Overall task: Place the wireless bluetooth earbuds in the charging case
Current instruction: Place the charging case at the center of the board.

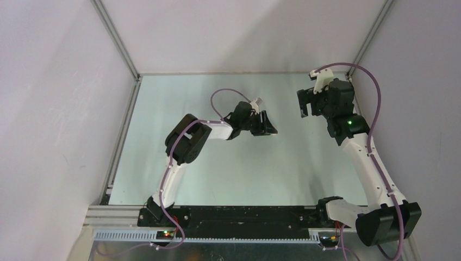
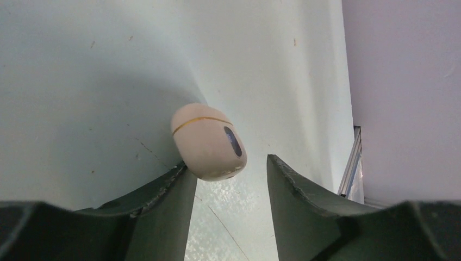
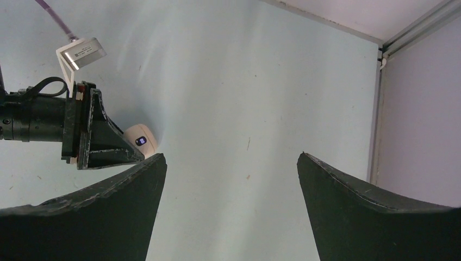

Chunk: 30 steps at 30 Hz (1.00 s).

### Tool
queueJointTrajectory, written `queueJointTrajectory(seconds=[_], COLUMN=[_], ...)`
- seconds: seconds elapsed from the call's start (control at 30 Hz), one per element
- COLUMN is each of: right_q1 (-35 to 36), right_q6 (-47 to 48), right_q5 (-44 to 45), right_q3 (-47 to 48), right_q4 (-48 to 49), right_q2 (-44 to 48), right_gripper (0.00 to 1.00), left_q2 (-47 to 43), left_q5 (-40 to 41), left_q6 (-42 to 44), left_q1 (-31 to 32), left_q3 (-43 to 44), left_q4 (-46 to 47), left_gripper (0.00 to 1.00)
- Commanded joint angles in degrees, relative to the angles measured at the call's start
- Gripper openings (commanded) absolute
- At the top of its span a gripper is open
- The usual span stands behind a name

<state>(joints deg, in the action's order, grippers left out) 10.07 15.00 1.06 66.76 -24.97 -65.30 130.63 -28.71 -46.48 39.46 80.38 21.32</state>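
The charging case (image 2: 206, 141) is a beige egg-shaped shell with a thin gold seam and a dark oval window. It looks closed and rests on the table. My left gripper (image 2: 227, 163) is open. The case sits just beyond its fingertips, against the left fingertip (image 2: 176, 179) and clear of the right one. In the right wrist view the case (image 3: 142, 139) shows at the left gripper's (image 3: 103, 141) tip. In the top view the left gripper (image 1: 265, 126) hides it. My right gripper (image 1: 304, 106) is open and empty, raised at the right. No earbuds are in view.
The pale green table (image 1: 217, 163) is walled by white panels with aluminium rails (image 1: 122, 125) along its edges. The back right corner post (image 3: 380, 54) is near the right gripper (image 3: 231, 155). The left arm's purple cable (image 1: 217, 98) loops above its wrist.
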Motion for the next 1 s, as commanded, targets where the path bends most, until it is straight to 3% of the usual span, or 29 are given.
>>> queueJointTrajectory(seconds=[0.0, 0.47, 0.97], right_q1=[-0.1, -0.1, 0.0], right_q6=[-0.6, -0.6, -0.6], right_q5=[-0.4, -2.4, -2.8], right_q3=[0.0, -0.2, -0.4], right_q4=[1.5, 1.7, 1.7], right_q2=[0.9, 1.6, 2.3], right_gripper=[0.95, 0.95, 0.95], left_q2=[-1.5, -2.6, -6.4], left_q5=[3.8, 2.5, 2.6], left_q6=[2.1, 1.7, 3.4], left_q1=[0.8, 3.9, 5.4], left_q3=[-0.1, -1.0, -5.6], left_q4=[-5.3, -6.4, -5.8], left_gripper=[0.59, 0.63, 0.75])
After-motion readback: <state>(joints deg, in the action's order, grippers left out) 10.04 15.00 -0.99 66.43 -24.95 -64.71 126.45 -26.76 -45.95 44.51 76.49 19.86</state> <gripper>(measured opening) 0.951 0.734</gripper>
